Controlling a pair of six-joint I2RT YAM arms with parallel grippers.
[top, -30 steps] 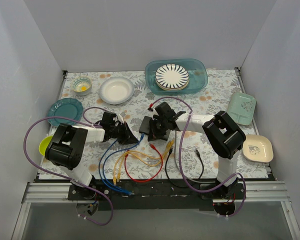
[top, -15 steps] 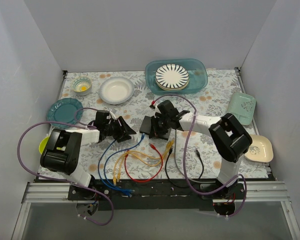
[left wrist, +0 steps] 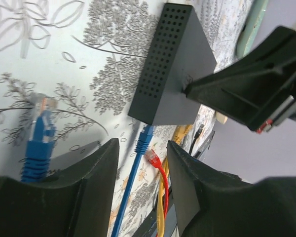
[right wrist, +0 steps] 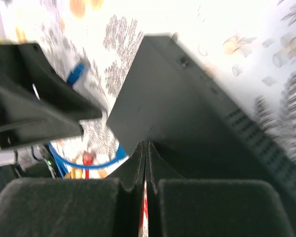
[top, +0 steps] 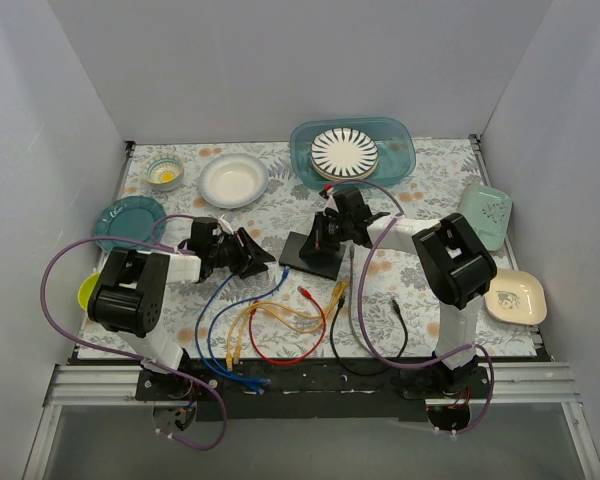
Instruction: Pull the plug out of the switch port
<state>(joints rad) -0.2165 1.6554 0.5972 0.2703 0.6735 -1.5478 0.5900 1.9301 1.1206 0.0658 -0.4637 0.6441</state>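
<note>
**Switch** (top: 308, 256): lies flat at the middle of the worktop, between your two claws.

**Left claw** (top: 260, 258): fingers partly open and empty. It points right at the switch's vented end, near but not touching.

**Right claw** (top: 331, 231): fingers pressed together over the middle of the switch's top. You cannot tell whether anything is pinched.

**Blue plug** (left wrist: 144, 139): sits at the switch's near corner, its cable trailing toward the near edge. Whether it is seated or loose cannot be told. Your left claw looks the nearer.
</note>
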